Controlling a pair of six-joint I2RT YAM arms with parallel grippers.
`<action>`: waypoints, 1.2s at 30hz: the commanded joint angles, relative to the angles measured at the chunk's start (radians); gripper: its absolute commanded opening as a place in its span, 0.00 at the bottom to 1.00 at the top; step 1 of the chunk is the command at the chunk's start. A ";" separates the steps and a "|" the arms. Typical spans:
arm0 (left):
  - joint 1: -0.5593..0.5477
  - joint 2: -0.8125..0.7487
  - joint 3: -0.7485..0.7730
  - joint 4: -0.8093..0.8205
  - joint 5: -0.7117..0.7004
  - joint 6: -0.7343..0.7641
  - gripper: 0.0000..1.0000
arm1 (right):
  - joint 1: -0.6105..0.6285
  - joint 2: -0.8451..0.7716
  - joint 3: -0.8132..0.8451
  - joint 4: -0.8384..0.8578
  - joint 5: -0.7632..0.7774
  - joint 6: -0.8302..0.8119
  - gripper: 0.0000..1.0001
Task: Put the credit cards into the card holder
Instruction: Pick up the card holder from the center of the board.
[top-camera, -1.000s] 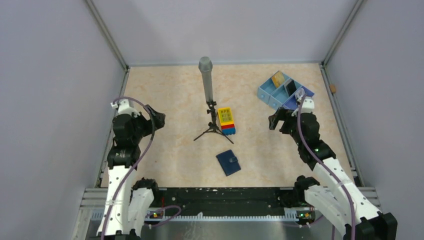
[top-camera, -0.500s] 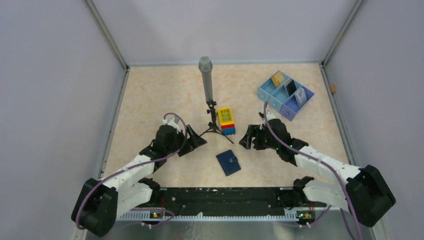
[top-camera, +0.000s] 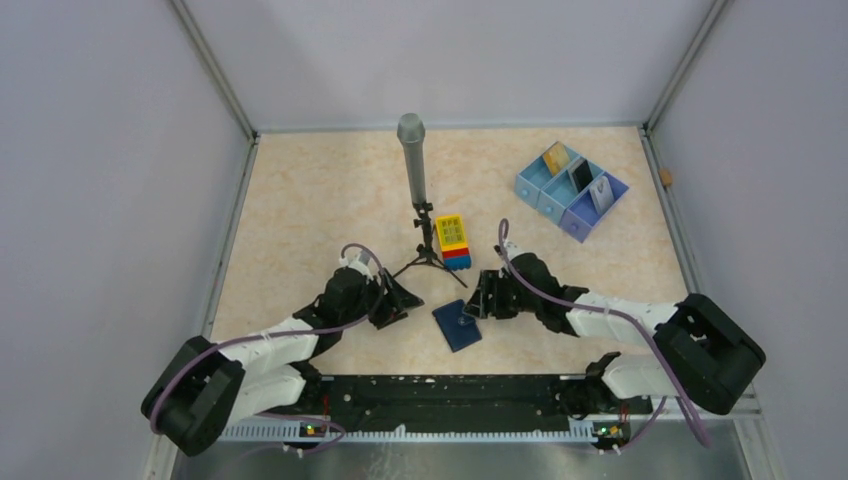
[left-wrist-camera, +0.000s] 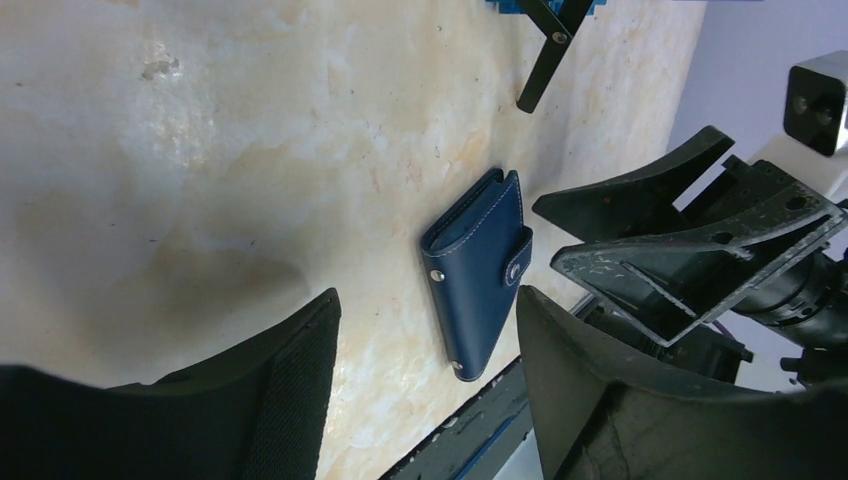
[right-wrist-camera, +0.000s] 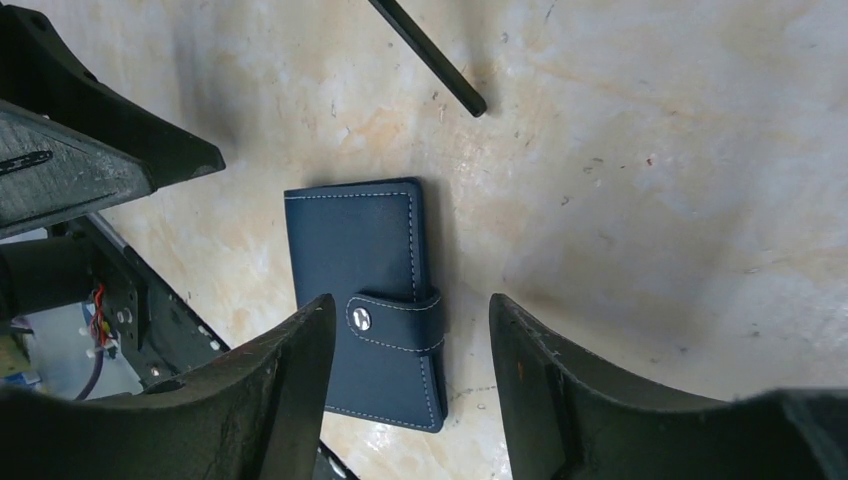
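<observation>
The navy card holder (top-camera: 457, 325) lies closed and flat on the table near the front edge, its snap tab fastened. It also shows in the left wrist view (left-wrist-camera: 478, 273) and in the right wrist view (right-wrist-camera: 367, 296). My left gripper (top-camera: 403, 300) is open and empty, low, just left of the holder. My right gripper (top-camera: 476, 299) is open and empty, low, over the holder's right edge. The credit cards stand in the pale blue tray (top-camera: 535, 192) at the back right: a gold one (top-camera: 557, 158), a dark one (top-camera: 581, 175) and a pale one (top-camera: 601, 193).
A microphone on a small black tripod (top-camera: 414, 180) stands at the middle, one leg near the holder. A yellow-topped toy brick block (top-camera: 453, 241) sits beside it. The black front rail (top-camera: 440, 395) runs just below the holder. Grey walls close in the sides.
Both arms have swung down and inward from their raised side positions and now flank the card holder with jaws open. The holder has not moved.
</observation>
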 joint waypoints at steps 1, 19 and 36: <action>-0.017 0.038 0.002 0.104 0.006 -0.027 0.64 | 0.034 0.049 -0.002 0.108 -0.022 0.039 0.56; -0.050 0.204 0.000 0.238 0.054 -0.052 0.53 | 0.105 0.097 -0.028 0.128 0.024 0.122 0.47; -0.056 0.035 0.108 -0.043 -0.059 0.135 0.70 | 0.111 -0.041 -0.062 0.197 0.100 0.230 0.00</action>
